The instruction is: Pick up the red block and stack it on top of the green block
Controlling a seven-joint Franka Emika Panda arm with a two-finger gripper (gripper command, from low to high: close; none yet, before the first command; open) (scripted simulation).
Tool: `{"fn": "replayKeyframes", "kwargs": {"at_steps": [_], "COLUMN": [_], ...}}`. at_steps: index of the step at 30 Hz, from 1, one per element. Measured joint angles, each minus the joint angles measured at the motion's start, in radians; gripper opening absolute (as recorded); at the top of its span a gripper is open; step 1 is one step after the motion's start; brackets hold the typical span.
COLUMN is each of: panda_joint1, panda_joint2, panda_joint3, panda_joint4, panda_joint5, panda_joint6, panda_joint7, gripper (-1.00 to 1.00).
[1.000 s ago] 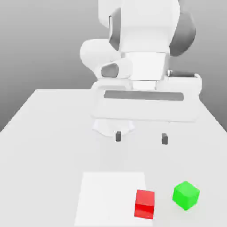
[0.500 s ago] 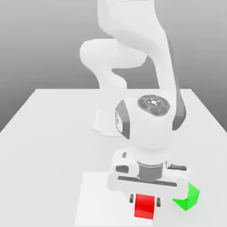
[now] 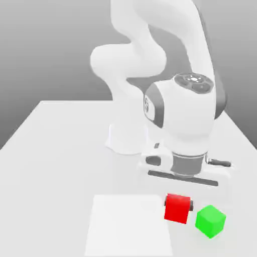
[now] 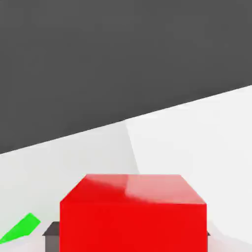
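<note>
My gripper is shut on the red block, with a dark fingertip showing on each side of the cube. The block hangs lifted a little above the table, slightly tilted. Just toward the exterior view's right of it, the green block rests on the table, apart from the red one. In the hand view the red block sits large between the dark fingertips, and a corner of the green block pokes in at the edge.
A pale square patch marks the white table toward the exterior view's left of the blocks. The arm's white base stands behind them at the table's middle.
The gripper came down from above the table, shut on the red block, then lifted it and carried it toward the green block. The green block stayed put.
</note>
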Motion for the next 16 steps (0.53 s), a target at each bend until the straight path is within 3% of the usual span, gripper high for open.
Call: {"fn": "replayKeyframes", "kwargs": {"at_steps": [7, 12, 13, 16], "panda_joint1": [0.106, 0.138, 0.144, 0.144], "panda_joint2": [-0.049, 0.093, 0.116, 0.116], "panda_joint3": [0.050, 0.013, 0.004, 0.004], "panda_joint4": [-0.002, 0.005, 0.007, 0.007], "panda_joint5": [0.021, -0.056, -0.068, -0.068], "panda_joint6": [-0.046, 0.085, 0.106, 0.107], "panda_joint7": [0.311, 0.411, 0.421, 0.421], "gripper": [-1.00, -1.00, 1.00, 1.00]}}
